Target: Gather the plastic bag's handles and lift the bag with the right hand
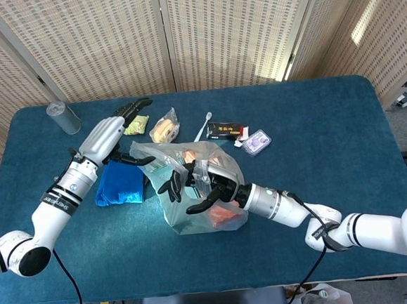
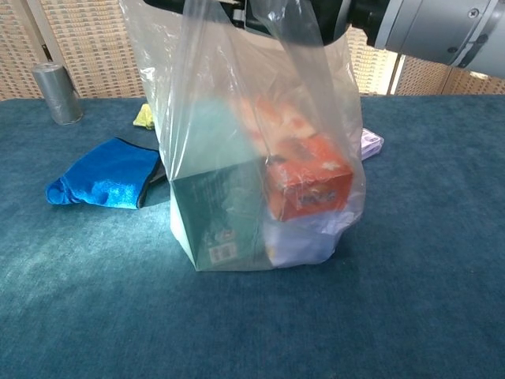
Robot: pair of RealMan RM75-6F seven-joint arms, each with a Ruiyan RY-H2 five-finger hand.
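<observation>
The clear plastic bag (image 1: pixel 214 193) stands on the blue table (image 1: pixel 327 114), its bottom resting on the cloth in the chest view (image 2: pixel 252 253). Inside it are a green box (image 2: pixel 217 217), an orange box (image 2: pixel 308 185) and a pale packet. My right hand (image 1: pixel 192 188) is at the bag's mouth with plastic of the handle wrapped round its dark fingers; in the chest view only its underside (image 2: pixel 276 9) shows at the top edge. My left hand (image 1: pixel 114 131) is left of the bag. The other handle (image 1: pixel 139 155) is stretched to its thumb while its fingers point away.
A blue cloth (image 1: pixel 118 183) lies left of the bag, over a dark item. A silver can (image 1: pixel 63 117) stands at the back left. Behind the bag lie a yellow-green packet (image 1: pixel 136 122), a snack bag (image 1: pixel 163 127), a white spoon (image 1: pixel 205 124), a black packet (image 1: pixel 228 130) and a purple blister pack (image 1: pixel 257 142).
</observation>
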